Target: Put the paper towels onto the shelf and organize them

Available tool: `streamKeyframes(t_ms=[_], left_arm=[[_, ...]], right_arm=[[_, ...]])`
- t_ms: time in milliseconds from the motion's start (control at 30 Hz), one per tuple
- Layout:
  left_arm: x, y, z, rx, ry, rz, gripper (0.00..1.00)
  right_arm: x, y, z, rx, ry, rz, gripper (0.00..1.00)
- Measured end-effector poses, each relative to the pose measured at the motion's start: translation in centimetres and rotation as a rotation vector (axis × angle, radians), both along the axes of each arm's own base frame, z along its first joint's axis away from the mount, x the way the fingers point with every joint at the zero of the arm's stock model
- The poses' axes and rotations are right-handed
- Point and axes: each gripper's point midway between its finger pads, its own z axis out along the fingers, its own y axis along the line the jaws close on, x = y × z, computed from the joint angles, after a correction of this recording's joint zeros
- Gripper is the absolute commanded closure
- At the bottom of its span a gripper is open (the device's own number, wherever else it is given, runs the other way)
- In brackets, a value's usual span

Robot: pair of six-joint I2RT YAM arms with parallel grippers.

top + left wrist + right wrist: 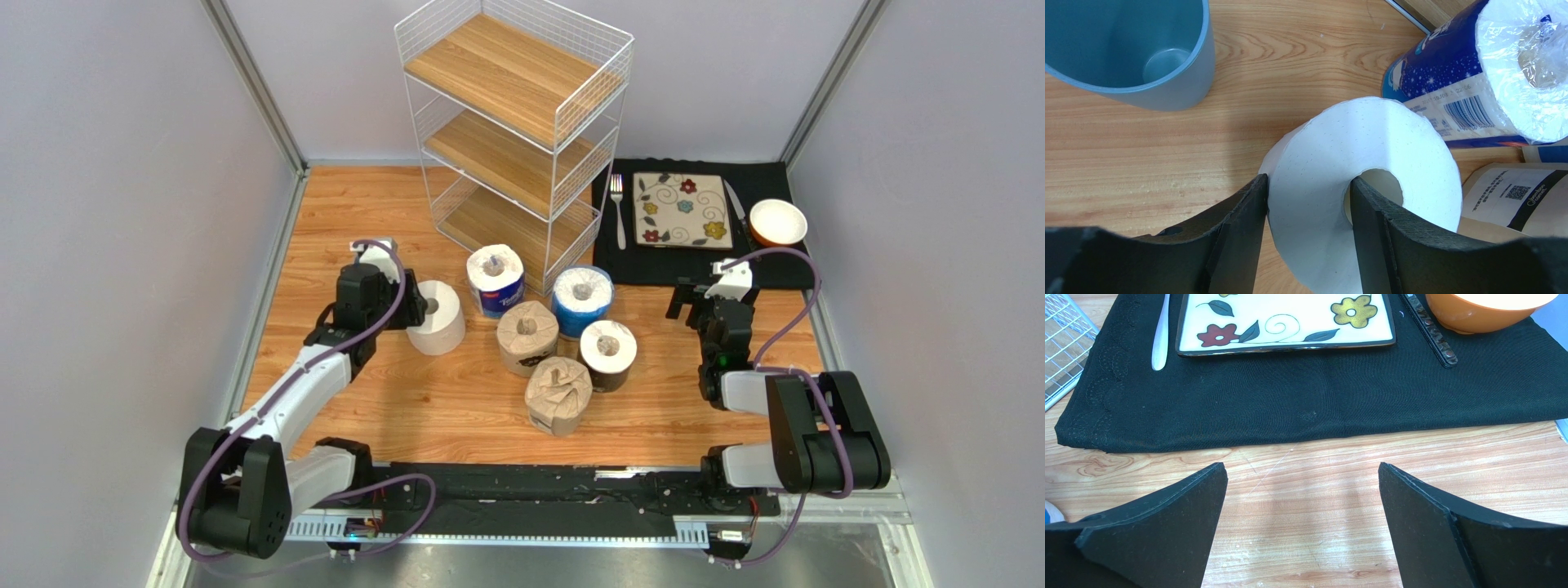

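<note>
My left gripper (1309,239) pinches the wall of the plain white paper-towel roll (1339,147), one finger outside and one in its core. The roll sits on the wooden worktop (368,221). Five wrapped rolls (528,333) cluster at its 3 o'clock, and the white wire shelf with wooden boards (509,74) stands towards 1 o'clock. My right gripper (1303,527) is spread wide over the worktop.

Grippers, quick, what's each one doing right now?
Left gripper: closed on the wall of the white roll, one finger in its core.
Right gripper: open, holding nothing.
</note>
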Motion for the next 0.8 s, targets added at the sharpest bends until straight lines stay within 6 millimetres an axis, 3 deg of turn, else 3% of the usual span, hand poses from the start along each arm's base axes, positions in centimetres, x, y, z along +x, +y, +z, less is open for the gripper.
streamKeyframes(t_ms=[333,633,800], left_arm=[[0.1,-0.3,-0.6,0.019,0.021,-0.021,0.33],[0.4,-0.9,-0.7,0.016,0.032,-0.047,0.65],[0.4,-1.2,-0.6,0.011,0.034,-0.065,0.69]], right_arm=[[0.0,0.0,0.0,0.000,0.000,0.000,0.01],[0.0,0.0,0.0,0.000,0.000,0.000,0.01],[0.0,0.0,0.0,0.000,0.000,0.000,0.01]])
